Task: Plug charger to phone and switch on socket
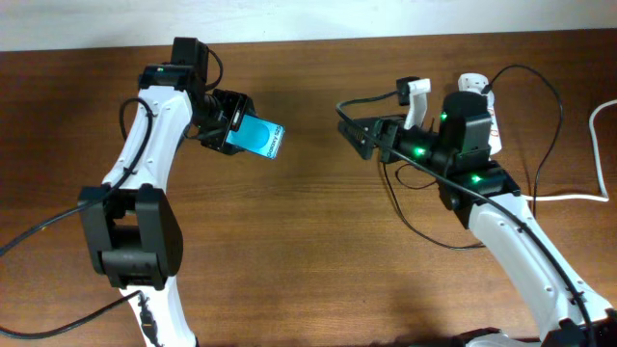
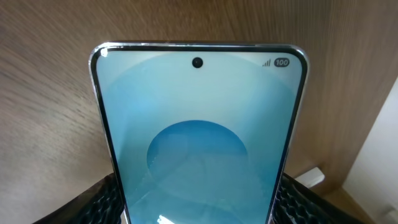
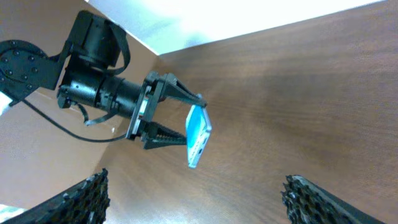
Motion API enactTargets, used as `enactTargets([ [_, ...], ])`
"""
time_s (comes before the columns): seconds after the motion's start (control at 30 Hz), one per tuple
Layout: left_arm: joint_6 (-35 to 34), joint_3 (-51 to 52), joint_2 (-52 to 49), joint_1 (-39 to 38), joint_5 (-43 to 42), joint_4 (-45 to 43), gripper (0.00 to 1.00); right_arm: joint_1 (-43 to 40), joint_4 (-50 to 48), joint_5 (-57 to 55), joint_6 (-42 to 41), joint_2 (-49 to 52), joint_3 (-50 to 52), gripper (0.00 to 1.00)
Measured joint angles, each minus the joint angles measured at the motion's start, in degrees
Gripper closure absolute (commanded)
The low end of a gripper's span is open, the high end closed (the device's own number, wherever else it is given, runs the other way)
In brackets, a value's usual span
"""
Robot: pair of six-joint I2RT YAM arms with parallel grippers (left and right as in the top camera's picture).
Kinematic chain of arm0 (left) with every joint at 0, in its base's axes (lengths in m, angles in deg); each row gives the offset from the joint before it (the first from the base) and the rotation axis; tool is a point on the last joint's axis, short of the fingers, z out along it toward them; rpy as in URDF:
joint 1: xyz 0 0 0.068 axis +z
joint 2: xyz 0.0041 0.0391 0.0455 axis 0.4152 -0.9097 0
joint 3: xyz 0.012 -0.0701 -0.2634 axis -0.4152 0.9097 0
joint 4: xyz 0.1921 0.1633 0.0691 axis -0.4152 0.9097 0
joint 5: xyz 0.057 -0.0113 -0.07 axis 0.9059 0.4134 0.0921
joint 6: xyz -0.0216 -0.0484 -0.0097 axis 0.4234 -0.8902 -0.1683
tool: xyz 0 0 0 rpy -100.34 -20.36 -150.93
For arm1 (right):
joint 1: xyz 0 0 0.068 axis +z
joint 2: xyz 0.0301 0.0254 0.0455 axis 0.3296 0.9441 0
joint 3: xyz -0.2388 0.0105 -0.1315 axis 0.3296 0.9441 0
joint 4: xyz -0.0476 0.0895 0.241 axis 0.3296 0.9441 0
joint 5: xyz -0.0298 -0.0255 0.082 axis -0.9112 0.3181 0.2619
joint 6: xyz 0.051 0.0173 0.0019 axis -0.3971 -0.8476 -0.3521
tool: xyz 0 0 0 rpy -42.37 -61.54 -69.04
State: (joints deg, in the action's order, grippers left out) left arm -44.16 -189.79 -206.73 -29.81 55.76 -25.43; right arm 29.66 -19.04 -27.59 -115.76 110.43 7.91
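Left gripper clenches the phone aloft at upper left, apparently presenting it to the right gripper; right gripper gapes empty.

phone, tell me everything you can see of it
The phone is slim, rectangular, with a silvery frame and a lit cyan-blue screen showing a darker oval, a punch-hole camera top centre and a battery badge reading 100. The left gripper clamps its lower end, holding it tilted above the wooden table.

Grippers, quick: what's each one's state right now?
Left gripper: shut on the small rectangular cyan-screened smartphone.
Right gripper: open, holding nothing.
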Motion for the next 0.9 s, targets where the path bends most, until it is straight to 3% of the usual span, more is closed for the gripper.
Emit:
enactTargets([
  [0.13,-1.9,0.0,0.0,0.0,-2.1,-0.1,1.00,4.8,-1.1,-4.4,-7.4,3.3,0.0,0.21],
  [0.23,-2.1,0.0,0.0,0.0,-3.3,-0.2,1.00,9.5,-7.6,-7.0,-13.0,9.1,-0.1,0.30],
  [0.37,-2.3,0.0,0.0,0.0,-4.4,-0.2,1.00,14.6,-16.3,-10.4,-20.1,17.0,-0.1,0.35],
  [0.47,-2.3,0.0,0.0,-0.2,-4.7,-0.2,1.00,17.0,-17.6,-14.8,-21.4,19.4,-0.1,0.37],
  [0.63,-2.7,0.0,0.0,-3.5,-4.6,-0.4,1.00,18.9,-18.4,-20.9,-21.0,19.4,-0.1,0.54],
  [0.9,-3.0,0.0,0.0,-7.0,-4.6,-0.5,1.00,19.1,-18.9,-24.3,-18.1,19.4,-0.1,0.59],
])
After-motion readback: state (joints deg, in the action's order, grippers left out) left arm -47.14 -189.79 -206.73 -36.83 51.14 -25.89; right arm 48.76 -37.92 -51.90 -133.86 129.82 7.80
